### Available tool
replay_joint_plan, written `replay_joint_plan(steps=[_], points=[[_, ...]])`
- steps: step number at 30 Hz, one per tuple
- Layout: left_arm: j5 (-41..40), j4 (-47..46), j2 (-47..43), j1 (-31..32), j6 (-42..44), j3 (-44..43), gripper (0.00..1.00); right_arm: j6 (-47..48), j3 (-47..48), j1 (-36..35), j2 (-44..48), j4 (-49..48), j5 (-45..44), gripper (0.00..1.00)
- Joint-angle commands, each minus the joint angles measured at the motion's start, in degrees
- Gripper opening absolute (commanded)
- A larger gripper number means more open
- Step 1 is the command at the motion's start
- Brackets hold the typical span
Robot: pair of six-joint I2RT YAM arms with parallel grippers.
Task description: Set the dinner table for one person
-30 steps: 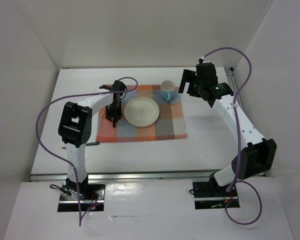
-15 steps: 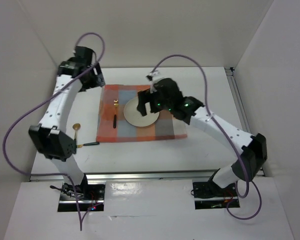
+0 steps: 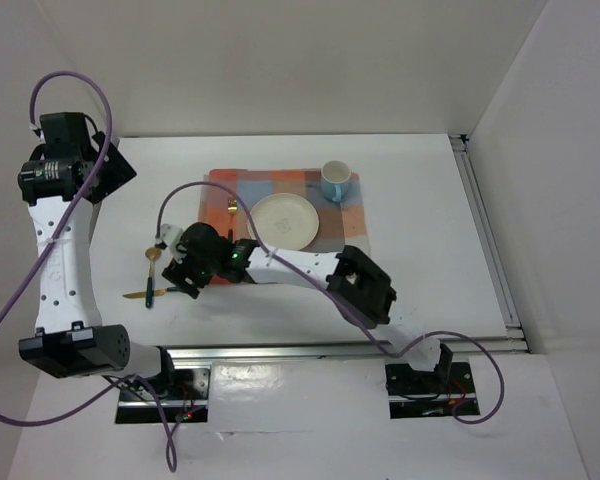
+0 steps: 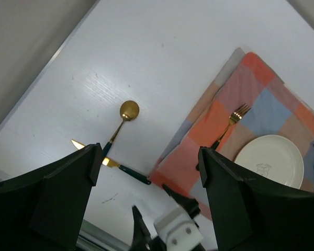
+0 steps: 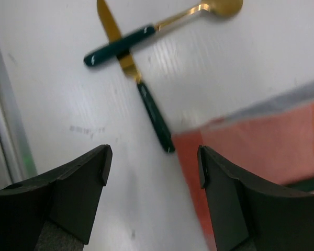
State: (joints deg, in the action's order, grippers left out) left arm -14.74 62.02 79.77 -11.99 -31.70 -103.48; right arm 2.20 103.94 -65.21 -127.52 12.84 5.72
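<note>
The white dinner table [image 3: 420, 270] carries a checked mat [image 3: 290, 215] with a cream plate [image 3: 283, 221], a blue cup [image 3: 335, 180] and a gold fork [image 3: 231, 212]. A gold spoon [image 3: 153, 255] and a gold knife [image 3: 140, 294], both with dark green handles, lie crossed on the bare table left of the mat. My right gripper [image 3: 178, 283] hovers open and empty just right of them; in its wrist view the knife [image 5: 154, 117] and spoon [image 5: 125, 44] lie ahead of the right gripper [image 5: 153, 162]. My left gripper [image 3: 108, 172] is raised high at the far left, open and empty [image 4: 149, 157].
Aluminium rails run along the front edge [image 3: 310, 350] and the right edge [image 3: 485, 230]. White walls enclose the table at the back and sides. The right arm [image 3: 310, 265] stretches low across the mat's front edge. The left wrist view shows the mat [image 4: 235, 104] and plate [image 4: 269, 160].
My right arm has swung from over the plate to the front left, down beside the knife and spoon. My left arm has risen and pulled back to the far left. The cup shows again.
</note>
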Motion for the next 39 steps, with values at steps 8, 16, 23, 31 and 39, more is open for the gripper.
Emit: replay_joint_plan(steps=[8, 16, 23, 31, 39], points=[[6.57, -0.85, -2.42, -1.37, 0.77, 4.52, 0.93, 6.32, 29.55, -2.11, -22.31, 2.44, -0.71, 0.83], [6.57, -1.37, -2.42, -1.37, 0.77, 7.15, 0.93, 6.94, 24.32, -2.11, -22.95, 2.8, -0.71, 0.72], [6.57, -1.9, -1.9, -1.9, 0.77, 7.77, 0.93, 8.0, 18.06, -3.26, -20.04, 1.4, -3.6, 0.48], [7.1, -2.43, -0.84, -1.9, 0.77, 7.77, 0.93, 8.0, 12.6, -4.31, -13.99, 0.34, -6.15, 0.01], [7.1, -3.57, -0.31, -1.9, 0.77, 10.23, 0.93, 3.87, 10.94, -4.31, -7.75, 6.14, -9.5, 0.0]])
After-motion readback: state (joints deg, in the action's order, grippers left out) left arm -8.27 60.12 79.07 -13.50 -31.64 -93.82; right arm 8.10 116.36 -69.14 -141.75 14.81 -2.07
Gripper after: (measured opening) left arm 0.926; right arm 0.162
